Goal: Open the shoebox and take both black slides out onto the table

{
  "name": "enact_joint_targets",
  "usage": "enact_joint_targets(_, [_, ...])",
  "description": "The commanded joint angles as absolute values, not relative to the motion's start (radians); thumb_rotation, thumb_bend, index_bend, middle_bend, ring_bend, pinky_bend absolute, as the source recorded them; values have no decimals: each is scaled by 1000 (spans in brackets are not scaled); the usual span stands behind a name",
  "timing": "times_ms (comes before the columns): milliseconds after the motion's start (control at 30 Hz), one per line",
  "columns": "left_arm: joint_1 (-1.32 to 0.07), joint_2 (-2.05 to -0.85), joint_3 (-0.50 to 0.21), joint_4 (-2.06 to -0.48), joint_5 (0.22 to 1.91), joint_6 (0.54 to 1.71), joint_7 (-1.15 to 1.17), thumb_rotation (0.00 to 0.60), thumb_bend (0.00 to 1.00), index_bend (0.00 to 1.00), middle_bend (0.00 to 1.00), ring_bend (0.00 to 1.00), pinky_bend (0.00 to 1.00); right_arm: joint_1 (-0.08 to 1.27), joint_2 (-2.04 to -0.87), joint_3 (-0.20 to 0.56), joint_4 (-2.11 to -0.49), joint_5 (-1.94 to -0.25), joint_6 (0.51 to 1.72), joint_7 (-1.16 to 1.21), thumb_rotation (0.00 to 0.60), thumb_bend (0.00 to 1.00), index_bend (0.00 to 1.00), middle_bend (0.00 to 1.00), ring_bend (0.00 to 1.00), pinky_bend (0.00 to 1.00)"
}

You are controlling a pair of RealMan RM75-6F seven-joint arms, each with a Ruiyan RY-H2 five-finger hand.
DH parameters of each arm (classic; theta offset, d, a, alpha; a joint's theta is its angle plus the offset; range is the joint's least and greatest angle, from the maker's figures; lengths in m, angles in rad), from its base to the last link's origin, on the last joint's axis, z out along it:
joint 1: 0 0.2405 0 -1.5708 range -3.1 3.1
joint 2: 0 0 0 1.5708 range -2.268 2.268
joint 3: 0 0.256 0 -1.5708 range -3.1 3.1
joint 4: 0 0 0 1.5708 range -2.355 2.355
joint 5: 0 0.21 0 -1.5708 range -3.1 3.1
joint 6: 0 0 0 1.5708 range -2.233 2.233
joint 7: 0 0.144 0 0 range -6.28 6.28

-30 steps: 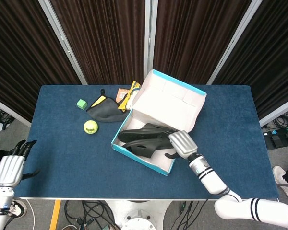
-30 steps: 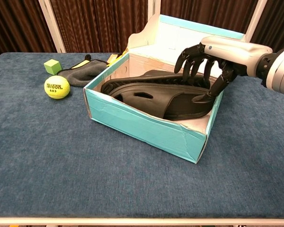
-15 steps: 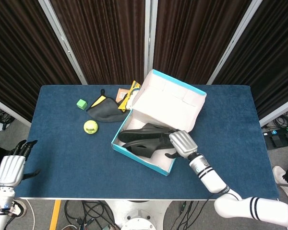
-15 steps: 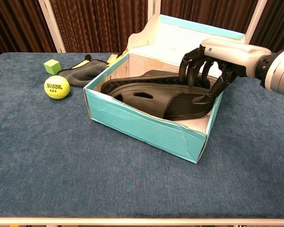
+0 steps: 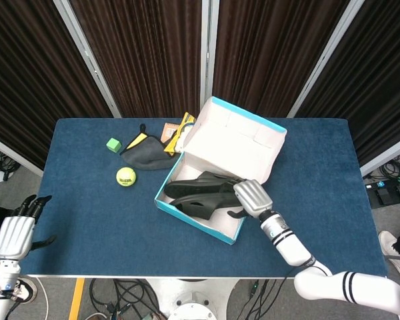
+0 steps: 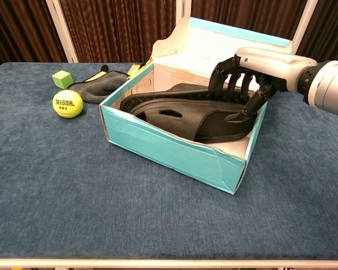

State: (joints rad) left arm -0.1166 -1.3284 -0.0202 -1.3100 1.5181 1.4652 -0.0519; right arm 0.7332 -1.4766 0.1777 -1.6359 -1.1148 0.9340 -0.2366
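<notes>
Both black slides (image 6: 183, 115) are seen lying inside the opened shoebox (image 6: 174, 152), with the right hand (image 6: 245, 76) spread above their heel ends, nothing yet gripped. They are judged light, rubbery and flexible, best pinched at the strap or heel edge. The left hand (image 5: 17, 230) is held off the table (image 5: 87, 220), fingers loosely apart and empty.

Even, bright overhead light; soft short shadows. Both views sharp, no glare. Dark curtains (image 5: 147, 53) swallow detail; slight edge distortion.

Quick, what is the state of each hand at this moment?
Left hand: open, holds nothing, off the table's near-left edge.
Right hand: fingers spread over the black slides in the shoebox; a grip cannot be told.
</notes>
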Motion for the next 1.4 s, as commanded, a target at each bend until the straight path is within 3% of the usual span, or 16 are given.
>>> enact_joint_targets(33, [-117,-1328,-20,-1309,1518,1464,-52,600,0,142,173,114,338,740,-1489,177,-1624,-1107,932,-247,600,88,347,346,336,429])
enact_joint_targets(867, [-111,-1335,-18,-1284,1520,1470,-72,600,0,142,173,113,338,778,-1603,167,-1535,-1041,940,-357,600,133,354,355,331,429])
enact_joint_targets(1000, [-110,-1337,-16,-1283,1518,1467,-74,600,0,142,173,114,338,779,-1617,170,-1524,-1032,952,-375,600,208,416,430,351,456])
enact_joint_targets(1200, [-110,-1337,-18,-1283,1520,1471,-75,600,0,142,173,113,339,768,-1649,172,-1507,-1067,1011,-383,600,349,610,581,492,625])
enact_joint_targets(1400, [-111,-1336,-17,-1288,1523,1472,-74,600,0,142,172,114,338,752,-1649,174,-1506,-1125,1043,-339,600,380,690,640,551,692])
